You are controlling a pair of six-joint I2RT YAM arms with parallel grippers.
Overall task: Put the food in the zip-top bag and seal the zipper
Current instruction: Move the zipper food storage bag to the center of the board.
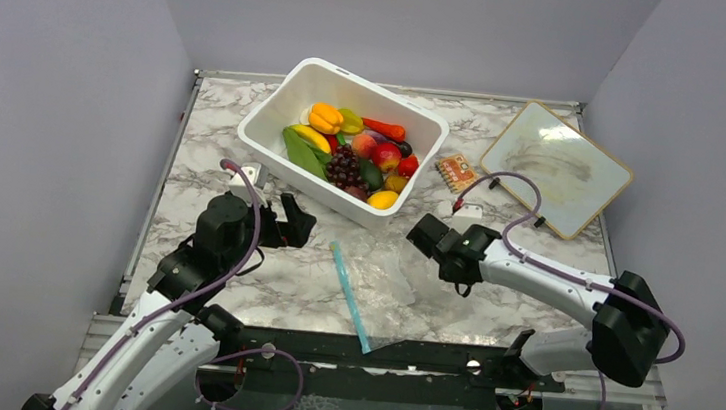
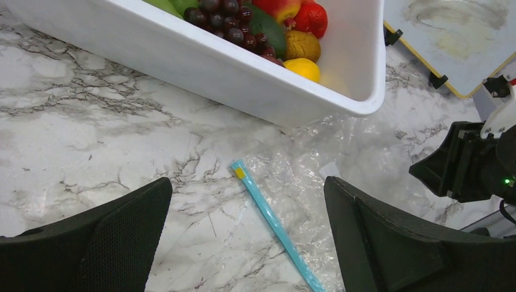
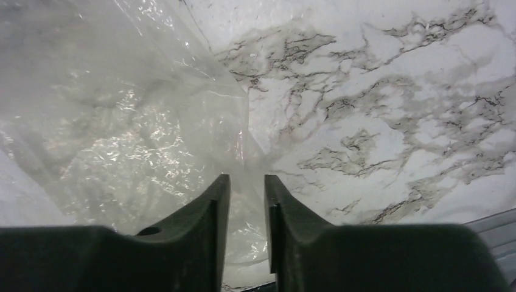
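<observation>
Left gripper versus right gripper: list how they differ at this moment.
Opening: the left gripper has its fingers spread wide; the right gripper shows only a narrow gap.
Place: the left gripper hangs over the zipper end of the zip-top bag; the right gripper is at its opposite, clear edge.
Contact: the left gripper holds nothing; whether the right gripper pinches film cannot be told.
Both have black fingers.

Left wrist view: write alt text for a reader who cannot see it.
The left gripper, jaws wide open, hovers above a clear zip-top bag lying flat on the marble table, its light blue zipper running between them. Behind the bag stands a white tub of toy fruit and vegetables.
</observation>
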